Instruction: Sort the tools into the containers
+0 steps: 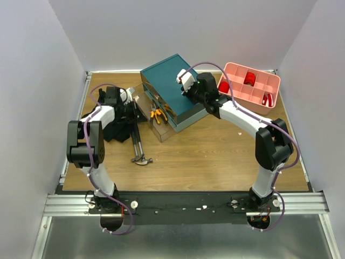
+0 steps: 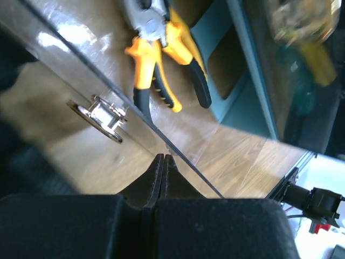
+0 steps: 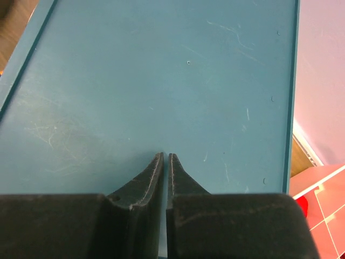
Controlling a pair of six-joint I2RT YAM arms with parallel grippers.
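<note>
Left gripper is clamped fully shut, fingertips pressed together right at the top edge of the pulled-out clear drawer; whether it is actually pinching that thin edge I cannot tell; a small metal pull shows on the clear wall just beside it. Inside that drawer lie the orange-and-black-handled pliers, flat on the drawer floor, handles splayed, steel head towards the far end.

The drawer juts out of the dark teal drawer box, which sits angled in the middle of the table. On top of the box is the right gripper; its jaws are drawn almost together, just a sliver of gap, nothing between them; the wrist view shows only the scratched teal lid beneath the tips.

Over on the left, a crumpled black cloth lies by the left arm; two dark-handled hammers lie on the table at its near side, handles close together, steel heads towards the arm bases; well apart from the drawer. A pink divided tray with red pieces sits to the right of the box.
</note>
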